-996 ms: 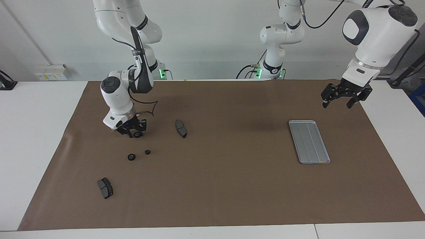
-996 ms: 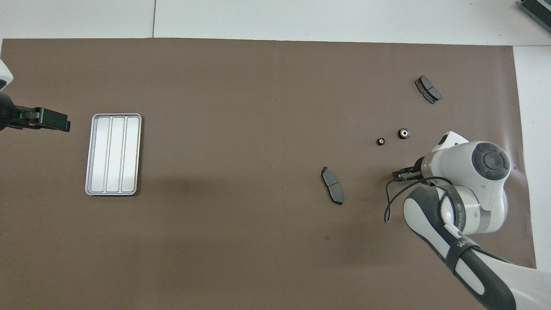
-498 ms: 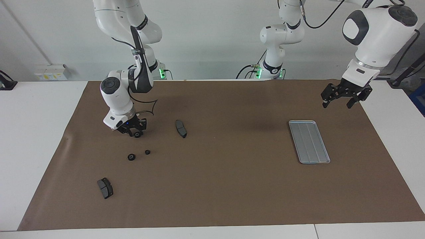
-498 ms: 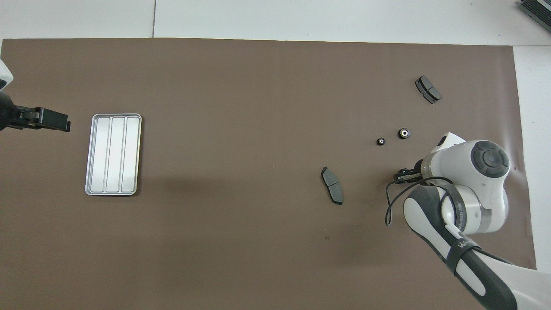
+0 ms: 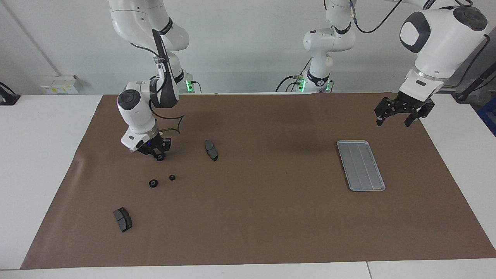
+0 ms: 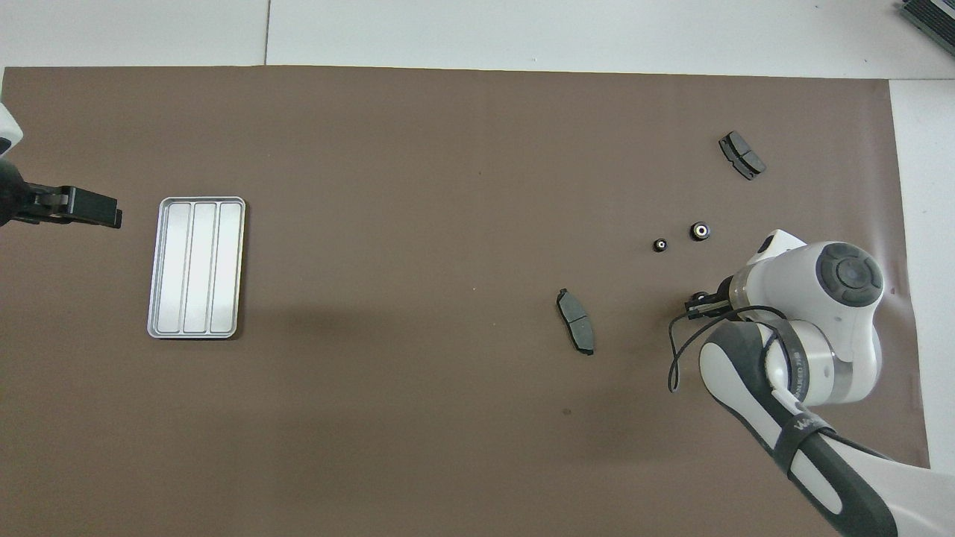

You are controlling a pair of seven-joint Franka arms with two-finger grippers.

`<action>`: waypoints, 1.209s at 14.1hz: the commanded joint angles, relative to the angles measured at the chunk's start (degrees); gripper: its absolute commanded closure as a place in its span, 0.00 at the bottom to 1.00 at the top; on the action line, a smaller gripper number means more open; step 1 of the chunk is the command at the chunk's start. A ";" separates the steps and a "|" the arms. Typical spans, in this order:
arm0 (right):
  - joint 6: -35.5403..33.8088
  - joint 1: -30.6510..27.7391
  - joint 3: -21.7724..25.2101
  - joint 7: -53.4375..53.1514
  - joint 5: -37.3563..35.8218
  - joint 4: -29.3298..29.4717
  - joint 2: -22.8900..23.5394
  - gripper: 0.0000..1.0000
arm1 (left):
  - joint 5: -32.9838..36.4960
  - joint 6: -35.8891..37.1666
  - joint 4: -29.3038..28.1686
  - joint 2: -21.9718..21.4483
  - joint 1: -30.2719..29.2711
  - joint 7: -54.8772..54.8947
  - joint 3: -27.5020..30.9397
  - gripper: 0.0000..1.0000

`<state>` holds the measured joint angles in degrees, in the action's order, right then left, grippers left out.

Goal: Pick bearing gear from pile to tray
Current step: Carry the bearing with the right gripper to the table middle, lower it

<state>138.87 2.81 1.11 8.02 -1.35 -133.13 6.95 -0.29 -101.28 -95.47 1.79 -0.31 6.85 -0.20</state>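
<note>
the right claw (image 5: 158, 154) is low over the brown mat (image 5: 271, 224), at the right arm's end of the surface (image 5: 38, 162). its tips are pinched close together, and a tiny black bearing gear (image 5: 159, 157) sits between them. in the overhead view only the dark tips of this claw (image 6: 697, 304) poke out from under the big white arm, so the gear is hidden there.

two more small gears lie on the mat, just a bit farther from the robots than the right claw. one is the bigger gear (image 5: 153, 183) (image 6: 700, 231). the other is the smaller gear (image 5: 172, 177) (image 6: 660, 245). they are close to each other but do not touch.

a dark grey pad (image 5: 211, 150) (image 6: 576, 332) lies beside the right claw, toward the middle of the mat. a second grey pad (image 5: 123, 219) (image 6: 741, 155) lies farther from the robots than the two gears, well apart from them.

the tray (image 5: 364, 190) (image 6: 195, 200) is flat and silver, with long ridges. it lies on the mat at the left arm's end, well apart from all the small parts. no part lies in it.

the left claw (image 5: 393, 122) (image 6: 82, 212) hangs high in the air with its fingers spread wide and holds nothing. it is over the edge of the mat, beside the tray, and this arm waits.
</note>
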 commanded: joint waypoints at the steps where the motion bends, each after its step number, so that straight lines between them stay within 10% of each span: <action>1: -0.97 -0.26 -0.23 0.07 0.91 0.50 0.08 1.00 | -0.41 -0.32 -1.74 -1.52 0.13 0.18 0.28 0.00; 17: -22.32 11.06 -1.46 -26.80 1.08 25.19 -2.38 1.00 | -0.41 -0.32 -1.74 -1.52 0.13 0.18 0.28 0.00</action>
<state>117.77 11.19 -0.19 -14.00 -1.18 -112.08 1.71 -0.29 -101.28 -95.47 1.79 -0.31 6.85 -0.20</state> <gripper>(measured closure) 0.665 0.000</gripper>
